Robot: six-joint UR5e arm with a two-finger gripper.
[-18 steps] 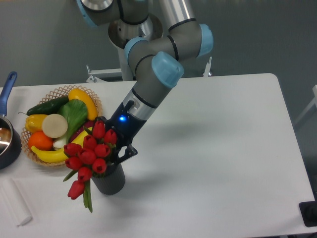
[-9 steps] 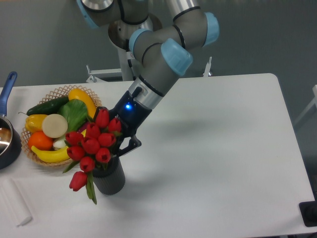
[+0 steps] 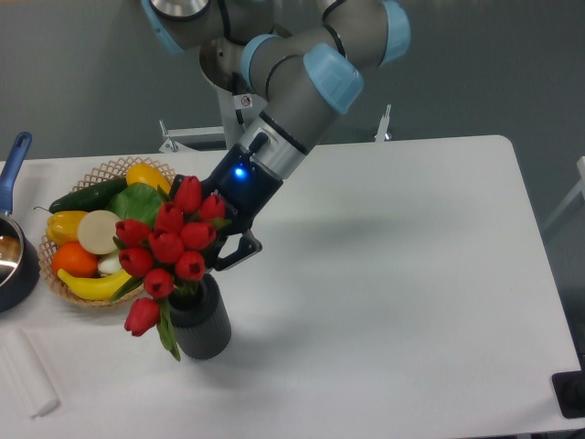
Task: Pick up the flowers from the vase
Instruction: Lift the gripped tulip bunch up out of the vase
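The end effector point(image 3: 208, 259) is buried behind the bunch of red tulips point(image 3: 168, 250) and appears clamped on their stems, though the buds hide its fingertips. The tulips stand just above the ribbed dark grey vase point(image 3: 201, 320), their stems reaching into its mouth; one bud and a green leaf droop down the vase's left side. The vase stands upright on the white tabletop point(image 3: 393, 274). Left of the vase sits a wicker basket point(image 3: 105, 170) of fruit and vegetables, and beyond that a blue-handled pot point(image 3: 13, 251) at the tabletop's edge.
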